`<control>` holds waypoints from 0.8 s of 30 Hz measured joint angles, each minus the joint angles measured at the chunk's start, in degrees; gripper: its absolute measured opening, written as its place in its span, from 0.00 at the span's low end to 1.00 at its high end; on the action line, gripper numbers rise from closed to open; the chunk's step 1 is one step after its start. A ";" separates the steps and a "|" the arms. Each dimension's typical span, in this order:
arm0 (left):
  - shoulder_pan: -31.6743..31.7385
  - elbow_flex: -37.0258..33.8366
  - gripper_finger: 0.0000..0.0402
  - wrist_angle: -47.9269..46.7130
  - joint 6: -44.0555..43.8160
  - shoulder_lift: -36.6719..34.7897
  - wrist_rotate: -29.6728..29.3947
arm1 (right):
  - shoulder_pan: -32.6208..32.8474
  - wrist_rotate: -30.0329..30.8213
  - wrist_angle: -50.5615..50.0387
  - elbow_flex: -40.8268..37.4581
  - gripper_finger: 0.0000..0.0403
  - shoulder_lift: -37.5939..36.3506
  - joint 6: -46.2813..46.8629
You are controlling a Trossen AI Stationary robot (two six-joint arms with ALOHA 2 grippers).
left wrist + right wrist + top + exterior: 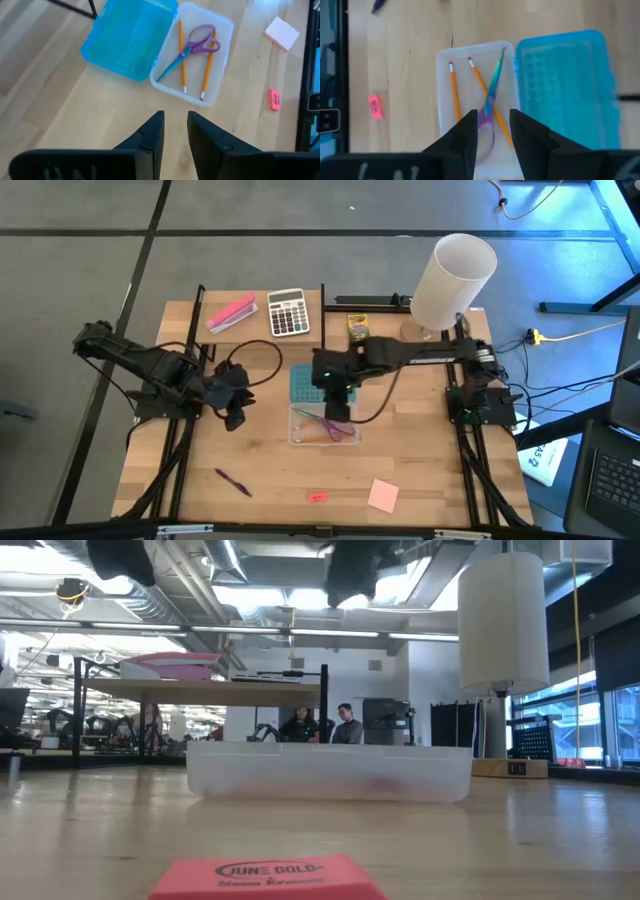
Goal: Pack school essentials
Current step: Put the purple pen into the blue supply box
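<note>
At the table's near edge, a tiny pink eraser (317,497), a pale pink sticky-note pad (383,495) and a dark purple pen (232,480) lie unpacked. Mid-table, two orange pencils (454,90) and purple-handled scissors (192,46) lie in the clear plastic case (300,435), its blue lid (127,40) flung open for loading. The right gripper (493,131) hangs over it, jaws parted, empty. The left gripper (175,131) waits alongside, parted, empty. The yellow-green crayon box (358,327) sits toward the far edge.

You can see the scissors' (490,107) purple handles in the right wrist view, partly hidden behind that arm's own fingers (465,145), and in the low view the eraser (268,880) is cut off at the bottom edge.
</note>
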 joint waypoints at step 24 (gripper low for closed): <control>-7.29 -0.04 0.19 -2.26 -8.30 0.65 8.66 | -3.63 6.43 15.15 -31.75 0.29 -30.46 11.26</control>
